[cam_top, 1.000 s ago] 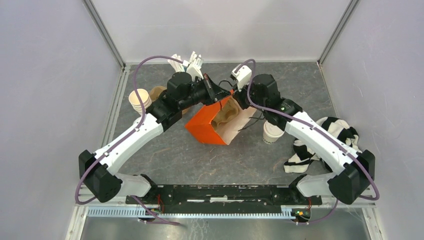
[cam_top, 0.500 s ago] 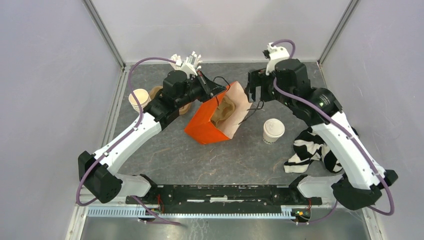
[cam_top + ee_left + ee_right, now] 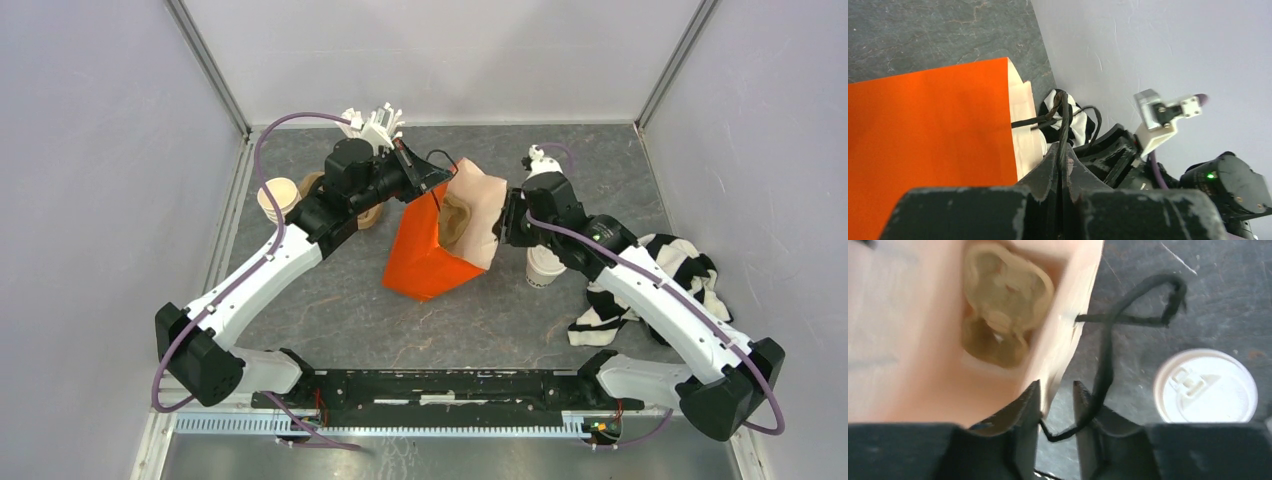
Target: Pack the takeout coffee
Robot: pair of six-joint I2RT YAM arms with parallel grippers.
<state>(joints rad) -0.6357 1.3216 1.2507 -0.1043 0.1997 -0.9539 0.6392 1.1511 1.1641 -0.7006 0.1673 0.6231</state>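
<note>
the right arm has shifted a short way and turned and its right gripper [image 3: 505, 225] now sits at the right rim of the orange paper bag [image 3: 420, 262], which stands more upright than a moment ago. the left gripper [image 3: 1062, 155] is clamped on a black cord handle [image 3: 1063, 112], holding that side up so the mouth stays open. in the right wrist view, the right gripper's jaws stand narrowly apart astride the bag's cream inner wall, not yet pinching it, probably to spread the opening. something tan lies at the bottom of the bag; i cannot tell what it is. the takeout coffee [image 3: 1205, 386] stands lidded on the table just beside the bag, not yet packed, and from above the right arm partly hides it.
</note>
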